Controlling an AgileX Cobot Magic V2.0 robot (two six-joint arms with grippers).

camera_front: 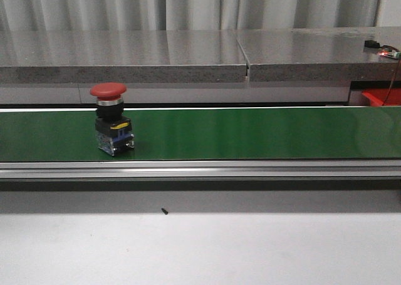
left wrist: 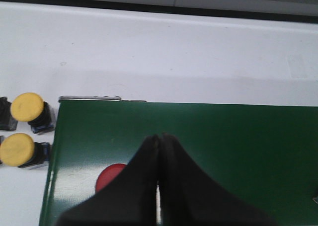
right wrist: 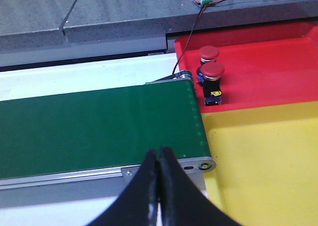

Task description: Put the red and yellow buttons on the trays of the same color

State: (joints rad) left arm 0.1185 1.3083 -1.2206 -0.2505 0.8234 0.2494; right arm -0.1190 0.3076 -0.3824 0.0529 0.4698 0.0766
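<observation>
A red button (camera_front: pixel 109 117) stands upright on the green conveyor belt (camera_front: pixel 250 133) at its left end. In the left wrist view its red cap (left wrist: pixel 109 176) shows partly behind my shut, empty left gripper (left wrist: pixel 159 136), which is above the belt (left wrist: pixel 223 141). Two yellow buttons (left wrist: pixel 27 108) (left wrist: pixel 17 149) lie on the white table beside the belt's end. My right gripper (right wrist: pixel 159 151) is shut and empty above the belt's other end (right wrist: pixel 99 126). Two red buttons (right wrist: pixel 209 53) (right wrist: pixel 212 77) stand in the red tray (right wrist: pixel 268 62). The yellow tray (right wrist: pixel 268 161) is beside it.
A grey stone ledge (camera_front: pixel 188 53) runs behind the belt. A small circuit board with wires (right wrist: pixel 201 0) sits on the ledge near the red tray. The belt's metal frame (camera_front: pixel 200 169) runs along its front. A corner of the red tray (camera_front: pixel 382 97) shows at the far right.
</observation>
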